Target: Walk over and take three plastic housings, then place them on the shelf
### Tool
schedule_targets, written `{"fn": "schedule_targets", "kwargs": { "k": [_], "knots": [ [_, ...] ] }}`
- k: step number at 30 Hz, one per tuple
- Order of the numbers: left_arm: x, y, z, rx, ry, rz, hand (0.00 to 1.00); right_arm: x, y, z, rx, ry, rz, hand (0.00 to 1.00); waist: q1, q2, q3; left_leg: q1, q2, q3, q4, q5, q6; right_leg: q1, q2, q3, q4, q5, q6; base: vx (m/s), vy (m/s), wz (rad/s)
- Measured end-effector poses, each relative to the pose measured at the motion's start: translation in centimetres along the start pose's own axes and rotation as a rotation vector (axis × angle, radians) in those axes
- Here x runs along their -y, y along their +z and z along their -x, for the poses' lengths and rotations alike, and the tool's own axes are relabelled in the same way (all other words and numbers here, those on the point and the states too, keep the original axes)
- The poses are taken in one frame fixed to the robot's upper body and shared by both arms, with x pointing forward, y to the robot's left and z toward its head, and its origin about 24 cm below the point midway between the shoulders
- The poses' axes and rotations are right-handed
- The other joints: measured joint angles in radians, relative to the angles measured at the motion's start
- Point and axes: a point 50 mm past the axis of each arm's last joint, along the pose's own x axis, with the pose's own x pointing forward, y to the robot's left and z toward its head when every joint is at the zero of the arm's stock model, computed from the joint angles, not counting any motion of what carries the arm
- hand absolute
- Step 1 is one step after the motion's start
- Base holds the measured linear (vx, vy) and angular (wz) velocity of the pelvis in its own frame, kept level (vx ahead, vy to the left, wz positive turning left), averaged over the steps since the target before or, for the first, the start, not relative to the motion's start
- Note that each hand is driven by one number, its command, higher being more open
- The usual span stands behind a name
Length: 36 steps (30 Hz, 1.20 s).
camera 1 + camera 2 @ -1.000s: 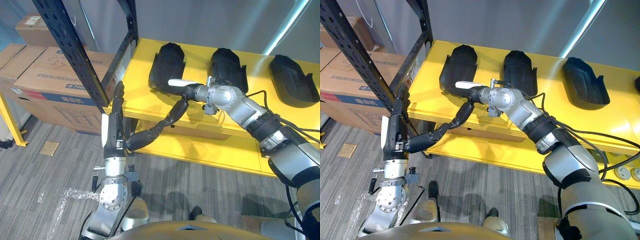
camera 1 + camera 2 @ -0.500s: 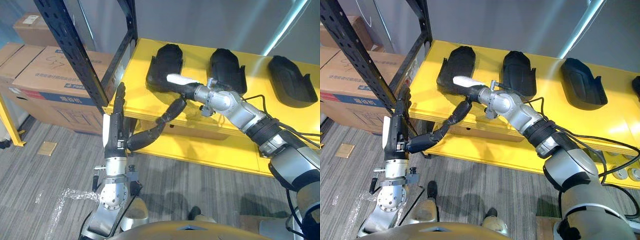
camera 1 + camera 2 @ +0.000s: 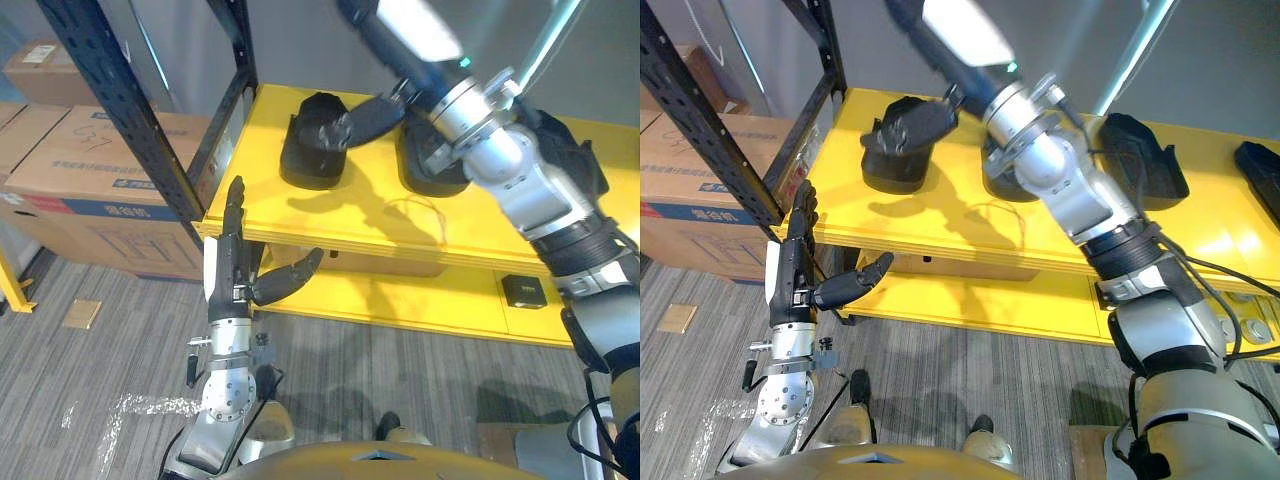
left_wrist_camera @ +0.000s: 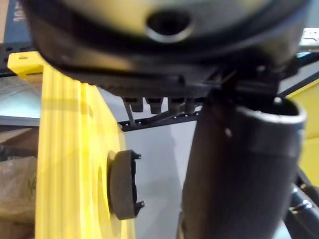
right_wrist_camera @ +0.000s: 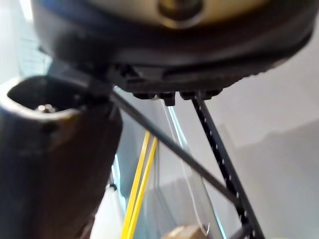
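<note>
Looking down through the head camera, I see the plastic housings lying in a row on the top board of the yellow shelf (image 3: pixel 300 215). The left housing (image 3: pixel 305 155) lies near the black upright post (image 3: pixel 110 90). The middle housing (image 3: pixel 998 178) is half hidden behind the right arm. The right housing (image 3: pixel 1145 155) lies free, and one more housing (image 3: pixel 1265 165) shows at the far right edge.

The right hand (image 3: pixel 420 30) is raised high above the shelf, with its white back turned to me. Its dark thumb (image 3: pixel 370 115) sticks out to the left, in front of the upper edge of the left housing (if it touches, I cannot tell). In its wrist view no finger curls inward, so I read this hand as spread and holding nothing.

The left hand (image 3: pixel 235 265) is upright at the near left corner of the shelf, fingers straight, thumb stretched to the right, empty. Cardboard boxes (image 3: pixel 80 170) stand on the left behind the post.
</note>
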Motion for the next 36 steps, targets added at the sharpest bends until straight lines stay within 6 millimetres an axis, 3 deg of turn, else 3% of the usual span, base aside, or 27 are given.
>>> {"fn": "schedule_targets", "kwargs": {
  "k": [2, 4, 6, 7, 8, 9, 12, 14, 18, 21, 23, 26, 28, 33, 35, 36],
  "knots": [
    [0.0, 0.1, 0.0, 0.011, 0.0, 0.004, 1.0, 1.9, -0.3, 1.1, -0.034, -0.106, -0.026, 1.0, -0.009, -0.003, -0.01, 0.003, 0.0, 0.012, 0.0, -0.002, 0.0, -0.004, -0.001, 0.011, 0.0, 0.001, 0.0, 0.0, -0.002, -0.2],
    [-0.4, 0.0, 0.0, 0.013, 0.005, -0.006, 1.0, 4.0, -1.6, 4.8, -0.117, -0.282, -0.119, 1.0, -0.013, -0.009, -0.033, 0.025, 0.0, 0.039, 0.0, -0.008, -0.002, -0.003, -0.002, 0.038, 0.001, 0.004, 0.004, 0.03, -0.01, -0.32],
    [-0.8, -0.2, -0.1, 0.009, 0.025, -0.02, 1.0, 4.9, -2.4, 8.4, -0.199, -0.371, -0.145, 1.0, -0.035, -0.005, -0.05, 0.037, 0.001, 0.053, 0.0, -0.01, 0.001, -0.003, -0.003, 0.056, 0.001, 0.003, 0.004, 0.05, -0.025, -0.45],
    [-2.1, -1.1, 0.0, -0.025, 0.096, -0.07, 1.0, 3.8, -3.9, 16.4, -0.444, -0.54, -0.177, 1.0, -0.097, 0.014, -0.08, 0.051, 0.01, 0.093, 0.0, -0.022, -0.012, -0.022, 0.001, 0.091, 0.0, -0.003, 0.003, 0.04, -0.038, -0.63],
    [-2.3, -1.2, 0.1, -0.035, 0.12, -0.074, 1.0, 2.9, -4.3, 18.9, -0.543, -0.594, -0.194, 1.0, -0.119, 0.02, -0.085, 0.056, 0.012, 0.103, 0.0, -0.03, -0.014, -0.022, 0.002, 0.1, -0.004, -0.004, 0.003, 0.03, -0.039, -0.67],
    [-2.2, -1.2, 0.3, -0.04, 0.135, -0.071, 1.0, 2.4, -4.5, 20.9, -0.62, -0.64, -0.196, 1.0, -0.125, 0.029, -0.09, 0.059, 0.014, 0.119, 0.0, -0.038, -0.017, -0.028, 0.003, 0.111, -0.01, -0.004, 0.003, 0.01, -0.012, -0.33],
    [-2.2, -1.4, 0.8, -0.047, 0.126, -0.101, 1.0, 1.4, -4.3, 23.2, -0.7, -0.692, -0.207, 1.0, -0.146, 0.048, -0.104, 0.06, 0.019, 0.136, 0.0, -0.041, -0.022, -0.035, 0.008, 0.125, -0.023, -0.003, 0.004, 0.02, -0.017, -0.21],
    [-2.6, -1.2, 1.4, -0.046, 0.164, -0.131, 1.0, -1.3, -2.2, 27.8, -0.842, -0.745, -0.262, 1.0, -0.142, 0.039, -0.119, 0.063, 0.033, 0.137, 0.0, -0.046, -0.027, -0.037, 0.024, 0.135, -0.016, -0.006, 0.001, 0.01, -0.039, 0.0],
    [-4.1, -1.6, 2.4, -0.078, 0.264, -0.161, 1.0, -6.9, 0.6, 34.7, -1.22, -0.837, -0.39, 1.0, -0.151, 0.033, -0.122, 0.069, 0.039, 0.158, 0.0, -0.055, -0.031, -0.044, 0.028, 0.152, -0.015, -0.008, -0.004, 0.04, -0.022, -0.11],
    [-3.6, -1.2, 2.4, -0.047, 0.238, -0.126, 1.0, -10.4, 1.3, 36.9, -1.388, -0.804, -0.486, 1.0, -0.161, 0.024, -0.126, 0.07, 0.039, 0.178, 0.0, -0.06, -0.031, -0.054, 0.028, 0.169, -0.014, -0.006, -0.001, 0.02, 0.0, -0.19],
    [-2.0, -0.6, 2.4, 0.0, 0.141, -0.064, 1.0, -13.0, 1.6, 37.7, -1.474, -0.681, -0.507, 1.0, -0.167, 0.015, -0.134, 0.07, 0.039, 0.184, 0.0, -0.061, -0.032, -0.055, 0.028, 0.174, -0.013, -0.006, 0.0, 0.02, -0.003, -0.06],
    [2.6, 1.4, 2.2, 0.139, -0.183, 0.086, 1.0, -17.9, 2.3, 39.2, -1.602, -0.373, -0.569, 1.0, -0.165, 0.007, -0.142, 0.07, 0.038, 0.187, 0.0, -0.067, -0.026, -0.059, 0.027, 0.178, -0.013, -0.006, 0.0, 0.0, 0.0, 0.0],
    [5.4, 2.9, 2.1, 0.259, -0.48, 0.134, 1.0, -20.9, 2.4, 40.4, -1.7, -0.191, -0.617, 1.0, -0.159, 0.016, -0.148, 0.07, 0.036, 0.186, 0.0, -0.067, -0.026, -0.06, 0.026, 0.183, -0.013, -0.006, 0.0, 0.0, 0.0, 0.0],
    [8.8, 4.0, 3.5, 0.333, -0.997, 0.169, 1.0, -22.9, 3.0, 43.9, -1.915, -0.044, -0.634, 1.0, -0.17, 0.051, -0.168, 0.077, 0.028, 0.197, -0.001, -0.066, -0.022, -0.056, 0.017, 0.194, -0.016, 0.0, 0.008, 0.04, 0.004, -0.06],
    [9.5, 3.4, 4.2, 0.247, -1.145, 0.2, 1.0, -22.9, 3.7, 45.6, -2.023, -0.069, -0.654, 1.0, -0.172, 0.053, -0.168, 0.088, 0.03, 0.202, -0.001, -0.067, -0.024, -0.05, 0.02, 0.198, -0.015, -0.003, 0.01, 0.01, -0.007, -0.09],
    [9.9, 2.4, 4.6, 0.102, -1.247, 0.266, 1.0, -22.8, 4.1, 46.9, -2.102, -0.113, -0.698, 1.0, -0.172, 0.05, -0.165, 0.089, 0.029, 0.204, -0.001, -0.07, -0.027, -0.051, 0.019, 0.199, -0.015, -0.006, 0.007, -0.01, -0.008, -0.06]
  ]
}}
